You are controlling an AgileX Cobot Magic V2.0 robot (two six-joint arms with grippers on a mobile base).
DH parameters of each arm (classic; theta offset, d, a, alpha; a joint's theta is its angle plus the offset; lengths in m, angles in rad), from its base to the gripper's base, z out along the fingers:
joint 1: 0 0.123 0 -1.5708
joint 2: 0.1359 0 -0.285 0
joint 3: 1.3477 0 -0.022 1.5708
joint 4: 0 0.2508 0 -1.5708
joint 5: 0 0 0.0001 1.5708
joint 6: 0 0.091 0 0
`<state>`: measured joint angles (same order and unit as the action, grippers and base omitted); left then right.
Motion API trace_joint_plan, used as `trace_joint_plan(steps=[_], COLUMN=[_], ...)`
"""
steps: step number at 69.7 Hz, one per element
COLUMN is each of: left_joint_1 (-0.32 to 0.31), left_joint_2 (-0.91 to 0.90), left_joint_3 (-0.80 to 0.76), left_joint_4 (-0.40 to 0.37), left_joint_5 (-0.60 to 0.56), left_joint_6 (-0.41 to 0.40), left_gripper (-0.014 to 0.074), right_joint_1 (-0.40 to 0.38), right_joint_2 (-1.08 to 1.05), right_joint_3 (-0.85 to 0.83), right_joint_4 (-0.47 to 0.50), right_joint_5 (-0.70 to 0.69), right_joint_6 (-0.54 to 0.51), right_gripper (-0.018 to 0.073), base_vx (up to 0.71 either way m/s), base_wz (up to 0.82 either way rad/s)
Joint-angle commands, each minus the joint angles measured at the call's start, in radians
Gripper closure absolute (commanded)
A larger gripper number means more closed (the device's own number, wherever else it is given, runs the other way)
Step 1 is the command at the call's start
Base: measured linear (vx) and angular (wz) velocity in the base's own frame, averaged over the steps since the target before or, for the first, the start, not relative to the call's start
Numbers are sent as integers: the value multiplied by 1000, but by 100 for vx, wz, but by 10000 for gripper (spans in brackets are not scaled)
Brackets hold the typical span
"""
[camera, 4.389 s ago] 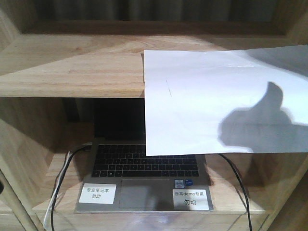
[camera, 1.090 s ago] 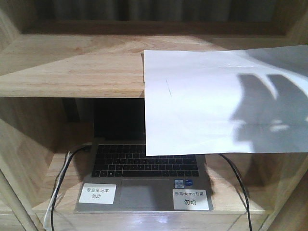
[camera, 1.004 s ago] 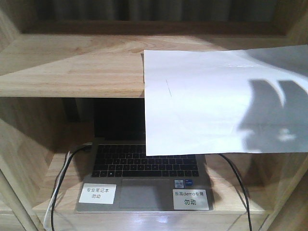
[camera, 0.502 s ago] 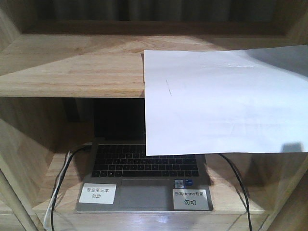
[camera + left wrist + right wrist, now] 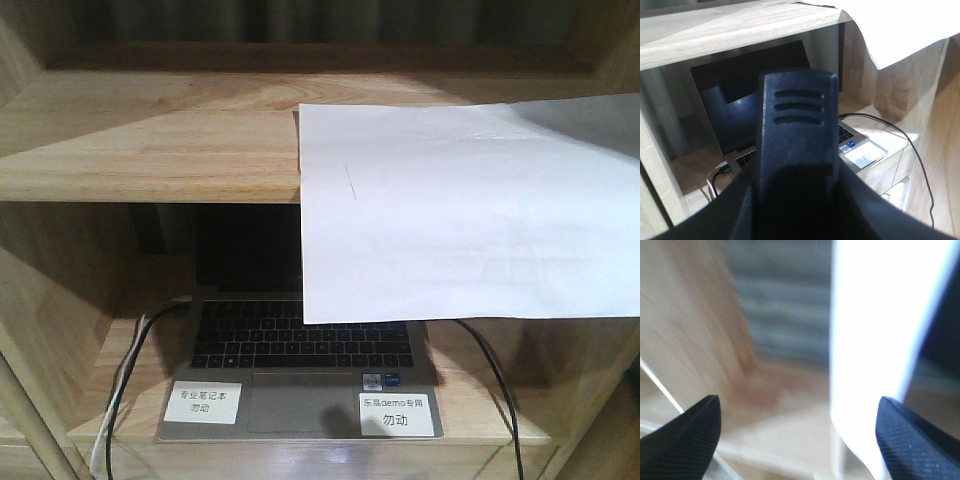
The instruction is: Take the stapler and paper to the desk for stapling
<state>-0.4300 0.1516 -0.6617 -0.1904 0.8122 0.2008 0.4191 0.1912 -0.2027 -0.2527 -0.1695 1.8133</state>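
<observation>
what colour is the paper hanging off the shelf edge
Plain white paper with faint creases, clearest in the exterior front-facing view.

Left claw (image 5: 797,115): fingers pressed together, forming one black block at the centre of its wrist view. Right claw (image 5: 799,432): fingertips spread wide apart, gripping nothing.
</observation>
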Motion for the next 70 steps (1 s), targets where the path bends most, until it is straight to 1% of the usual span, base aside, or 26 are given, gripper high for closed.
trace_joint_plan(steps=[1,8,12,16,21,25,29,37,53,62,66,70], left_joint_1=[-1,-1,-1,-1,-1,-1,-1,-1,-1,-1,-1,-1], left_joint_2=[14,14,14,14,14,14,14,14,14,14,14,14], left_joint_3=[-27,-27,-27,-27,-27,-27,-27,-27,-27,-27,-27,-27], left_joint_4=[-20,-20,-20,-20,-20,-20,-20,-20,-20,-20,-20,-20], left_joint_5=[-118,-118,-118,-118,-118,-118,-118,-118,-118,-118,-118,-118], left_joint_6=[-3,-3,-3,-3,-3,-3,-3,-3,-3,-3,-3,-3], left_gripper=[603,603,603,603,603,603,603,603,603,603,603,603], right_joint_1=[30,38,37,37,37,37,37,37,37,37,37,37], right_joint_2=[16,44,73,106,167,214,269,384,599,700,716,720], right_joint_3=[4,36,52,64,83,96,103,103,103,103,102,102], right_joint_4=[-7,0,11,43,97,126,147,153,153,147,144,140], right_joint_5=[-84,-116,-153,-196,-304,-397,-506,-696,-987,-1162,-1169,-1169], right_joint_6=[-17,-58,-119,-191,-298,-355,-398,-453,-454,-420,-391,-392], right_gripper=[-35,-35,-35,-35,-35,-35,-35,-35,-35,-35,-35,-35], base_vx=[0,0,0,0,0,0,0,0,0,0,0,0], base_wz=[0,0,0,0,0,0,0,0,0,0,0,0])
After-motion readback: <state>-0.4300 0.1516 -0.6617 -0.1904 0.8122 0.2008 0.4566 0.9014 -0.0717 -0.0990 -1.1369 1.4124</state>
